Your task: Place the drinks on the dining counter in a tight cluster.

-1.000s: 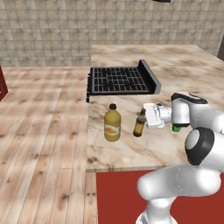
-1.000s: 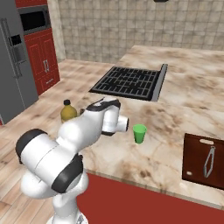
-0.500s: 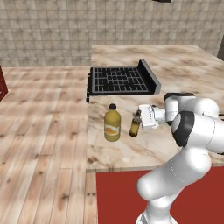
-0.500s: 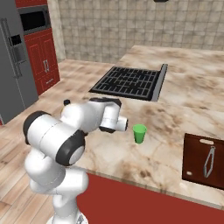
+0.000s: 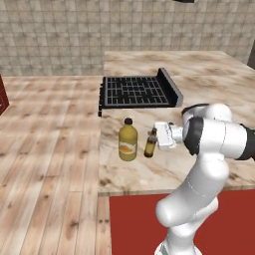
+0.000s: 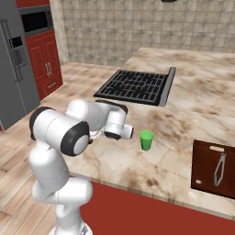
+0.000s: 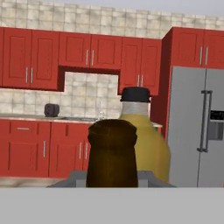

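Moved: brown bottle and gripper have slid left, closing the gap to the juice bottle; the forearm has swung round with them.
Dining counter: large beige-brown marbled island top (image 5: 209, 69) on a red base, black grated cooktop (image 5: 135, 91) at its far side.
Juice bottle: squat yellow-orange bottle with black cap (image 5: 128, 141), upright near the counter's left edge.
Brown bottle: slim brown glass bottle (image 5: 150, 144), just right of the juice bottle, long axis vertical, neck up.
Gripper: two-finger gripper (image 5: 160, 137), clamped shut on the brown bottle.
Green cup: small green cup (image 6: 146, 140), well right of the hand.
Risk: pushing further left could knock the juice bottle over the near-left edge.
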